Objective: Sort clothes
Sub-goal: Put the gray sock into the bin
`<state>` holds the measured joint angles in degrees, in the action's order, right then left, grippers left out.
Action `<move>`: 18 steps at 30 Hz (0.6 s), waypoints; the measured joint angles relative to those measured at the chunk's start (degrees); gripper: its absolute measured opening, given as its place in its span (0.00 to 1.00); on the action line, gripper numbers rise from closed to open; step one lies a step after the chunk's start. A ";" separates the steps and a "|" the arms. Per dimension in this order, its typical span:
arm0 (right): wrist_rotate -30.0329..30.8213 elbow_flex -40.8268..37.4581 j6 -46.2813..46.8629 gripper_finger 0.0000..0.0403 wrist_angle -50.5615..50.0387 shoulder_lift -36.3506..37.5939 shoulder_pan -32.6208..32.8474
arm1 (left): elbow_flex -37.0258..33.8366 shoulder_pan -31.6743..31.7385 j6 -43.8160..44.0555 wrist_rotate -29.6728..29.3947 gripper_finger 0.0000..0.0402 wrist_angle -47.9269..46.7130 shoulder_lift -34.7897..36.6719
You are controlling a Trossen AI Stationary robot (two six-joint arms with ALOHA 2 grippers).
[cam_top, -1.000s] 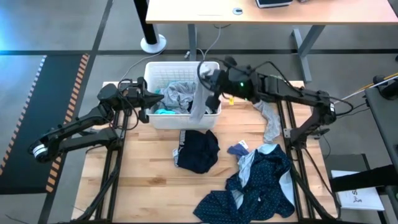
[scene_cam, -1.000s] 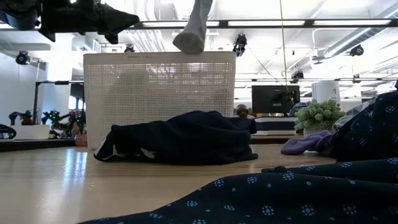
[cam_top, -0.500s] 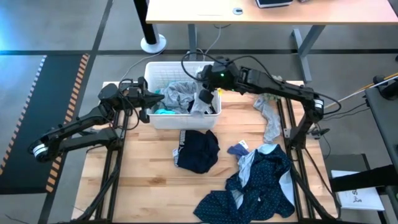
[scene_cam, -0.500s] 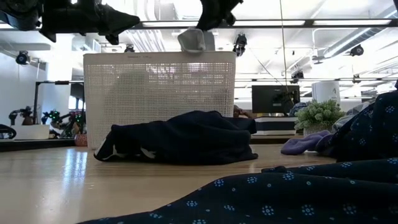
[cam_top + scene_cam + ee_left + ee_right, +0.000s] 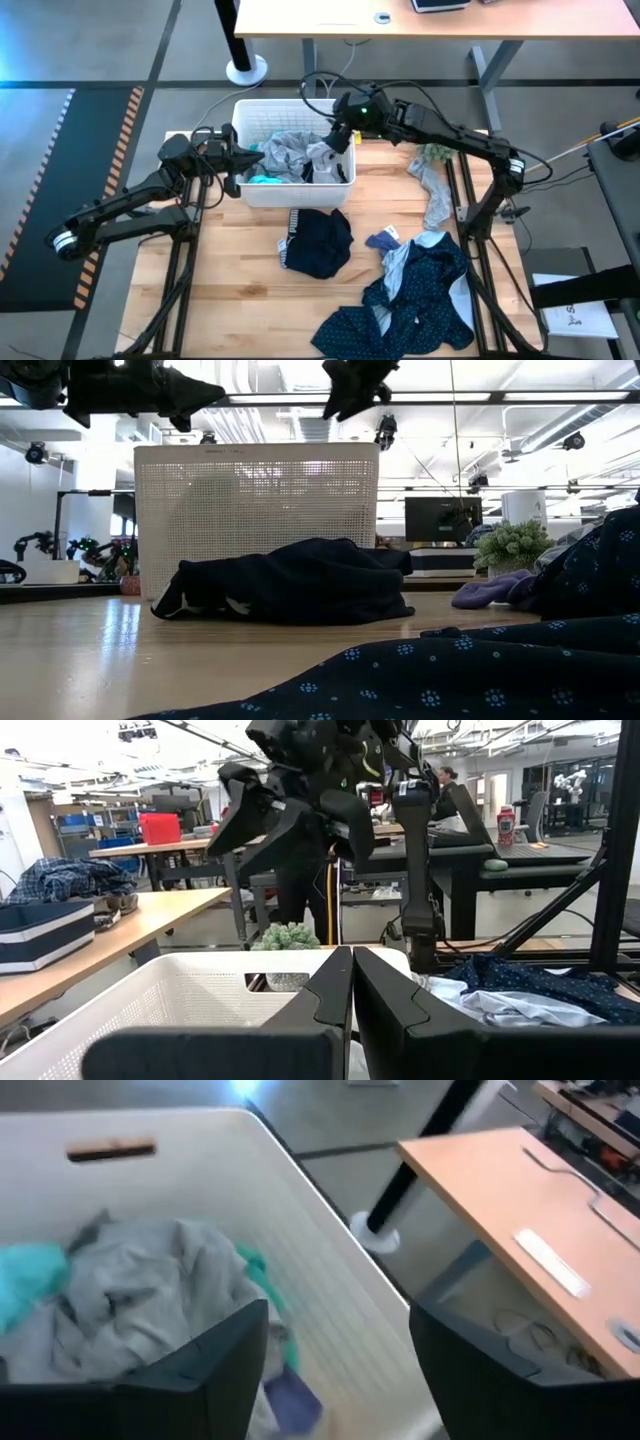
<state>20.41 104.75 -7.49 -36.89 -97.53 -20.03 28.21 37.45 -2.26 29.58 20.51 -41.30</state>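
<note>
The right hand (image 5: 340,137) hovers over the basket's (image 5: 262,193) right side, fingers apart, holding nothing. Grey and teal clothes (image 5: 288,157) lie inside the basket; more lie on the desk (image 5: 240,290) nearby. The left hand (image 5: 240,160) waits at the basket's left rim, fingers together.

Navy dotted garment (image 5: 480,670) cut off by low view's bottom edge.
</note>
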 joint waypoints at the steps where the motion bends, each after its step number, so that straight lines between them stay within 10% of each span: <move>1: 0.91 0.00 0.03 0.58 -1.67 0.75 -0.14 | 0.00 0.00 0.00 0.00 0.00 0.00 0.00; 18: 3.68 -1.63 21.68 0.49 -49.59 8.11 -1.40 | 0.00 0.00 0.00 0.01 0.00 -0.57 -0.02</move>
<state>24.10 103.12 14.19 -86.47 -89.43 -21.43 28.21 37.45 -2.26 29.59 19.94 -41.32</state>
